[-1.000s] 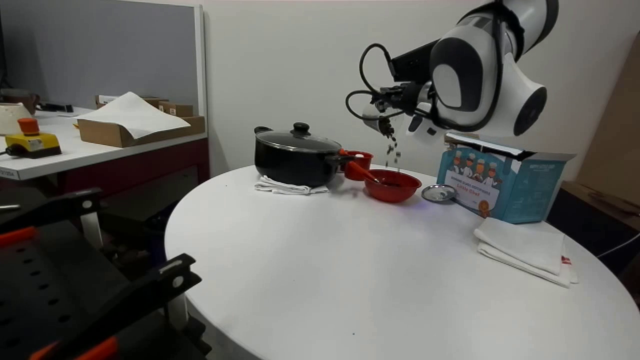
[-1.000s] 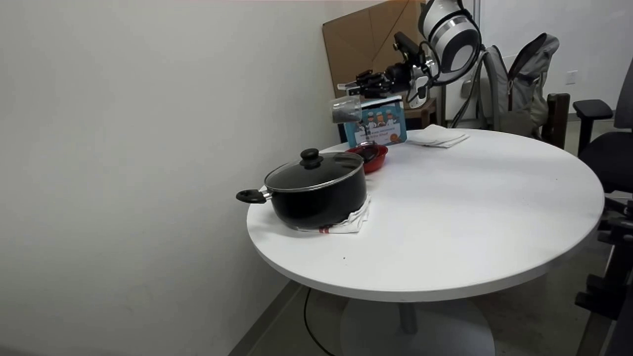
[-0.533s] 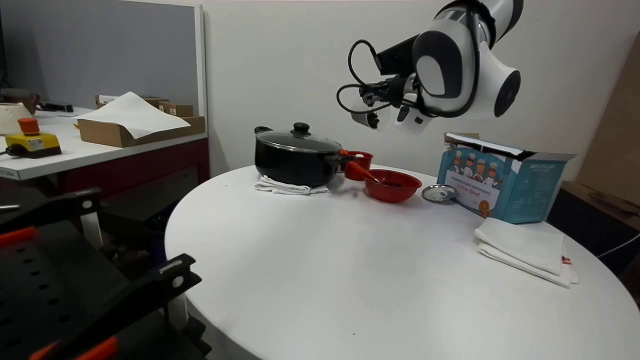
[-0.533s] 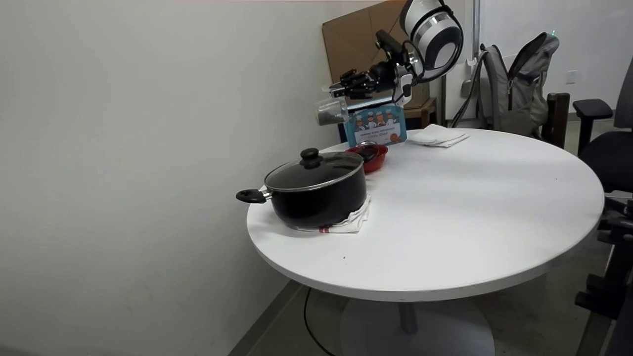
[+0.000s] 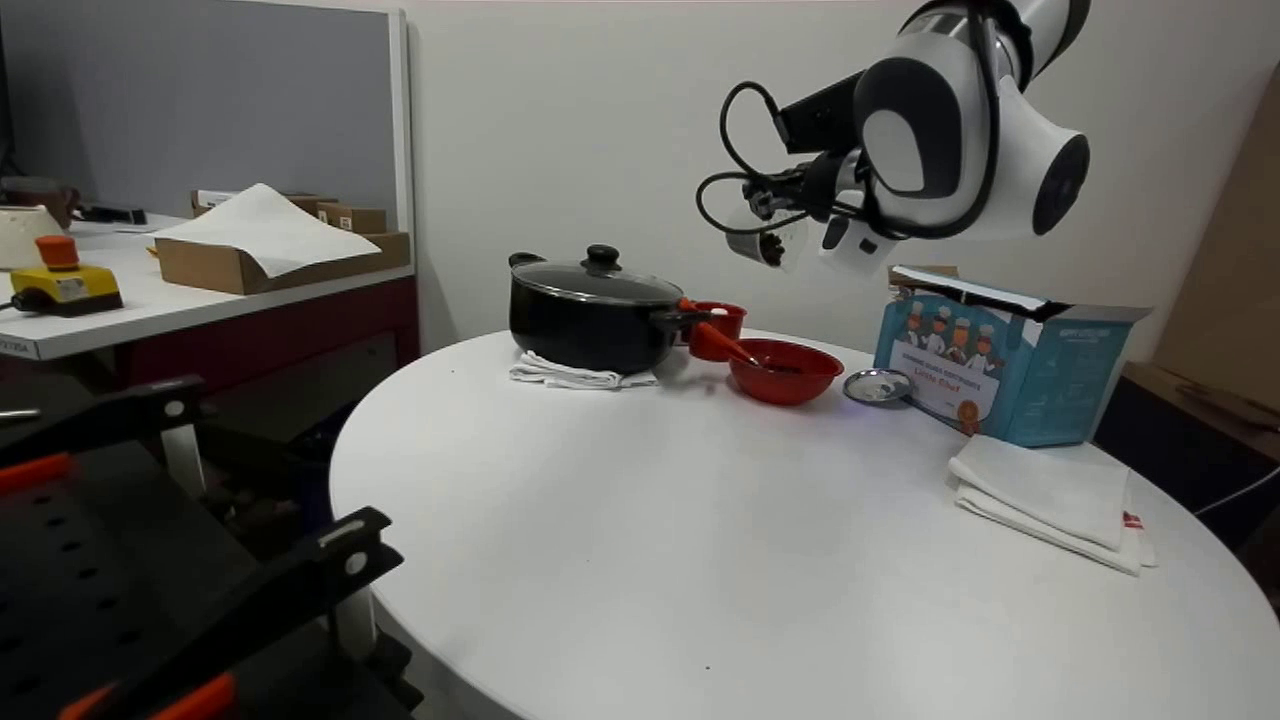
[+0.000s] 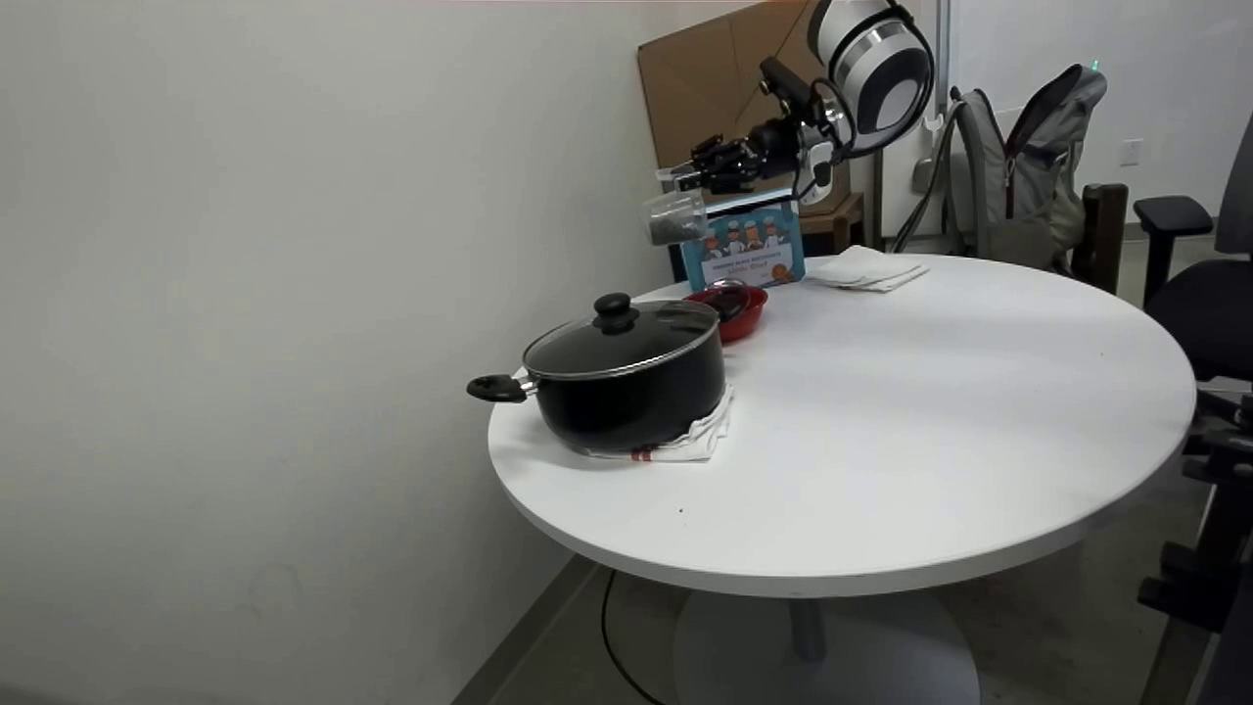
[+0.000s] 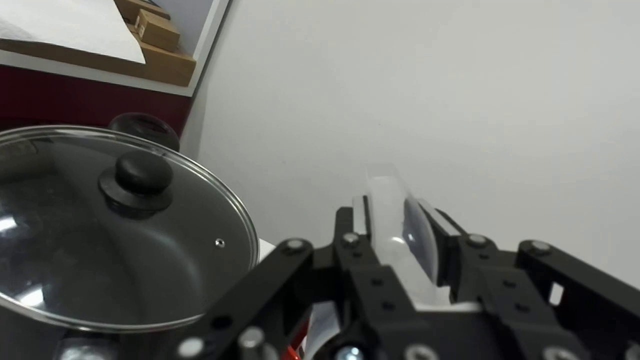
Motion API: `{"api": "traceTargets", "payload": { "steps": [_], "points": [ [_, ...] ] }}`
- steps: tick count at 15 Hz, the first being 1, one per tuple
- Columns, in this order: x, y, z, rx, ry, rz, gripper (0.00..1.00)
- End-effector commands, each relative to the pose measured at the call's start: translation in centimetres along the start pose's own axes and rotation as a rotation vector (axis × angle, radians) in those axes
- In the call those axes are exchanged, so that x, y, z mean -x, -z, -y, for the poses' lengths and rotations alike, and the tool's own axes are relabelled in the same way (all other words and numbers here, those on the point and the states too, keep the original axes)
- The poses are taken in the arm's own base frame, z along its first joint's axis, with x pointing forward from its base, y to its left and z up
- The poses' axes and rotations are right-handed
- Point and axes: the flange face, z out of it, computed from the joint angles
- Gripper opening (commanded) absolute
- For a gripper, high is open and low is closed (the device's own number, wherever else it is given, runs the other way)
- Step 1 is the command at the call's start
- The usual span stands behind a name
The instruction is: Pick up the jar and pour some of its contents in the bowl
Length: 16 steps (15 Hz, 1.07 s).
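Observation:
The clear jar point(image 5: 748, 244) hangs in the air, tipped on its side, above and behind the red bowl point(image 5: 800, 388). Its mouth points to the right and slightly down, with dark contents showing at it. It also shows in an exterior view point(image 6: 675, 220), over the far side of the black pot. My gripper point(image 5: 768, 200) is closed around a clear part at the jar's upper side; in the wrist view the fingers point(image 7: 400, 220) press on this translucent piece. The bowl stands on the table with dark pieces in it and is partly hidden behind the pot in an exterior view point(image 6: 749, 321).
The black lidded pot point(image 5: 590, 325) stands on a cloth beside the bowl. A red cup point(image 5: 728, 318) is behind it, and a red handle point(image 5: 722, 340) leans into the bowl. A silver lid point(image 5: 878, 386), a blue box point(image 5: 1010, 370) and folded white cloths point(image 5: 1045, 500) lie to the right.
One second ago dark pieces fell from the jar toward the bowl; now none fall. The jar tipped back, moved left and up, then came back right. The gripper kept its hold.

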Motion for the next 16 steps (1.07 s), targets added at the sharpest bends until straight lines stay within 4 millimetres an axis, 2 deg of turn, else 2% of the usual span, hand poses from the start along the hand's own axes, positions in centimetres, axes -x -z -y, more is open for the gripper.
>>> {"api": "traceTargets", "payload": {
  "steps": [1, 8, 16],
  "points": [
    [-0.5, -0.2, 0.3, -0.029, -0.018, 0.022, 0.13],
    [-1.3, -1.3, -0.2, -0.093, -0.043, 0.048, 0.13],
    [-2.0, -1.2, -0.7, -0.147, -0.065, 0.064, 0.13]
  ]
}}
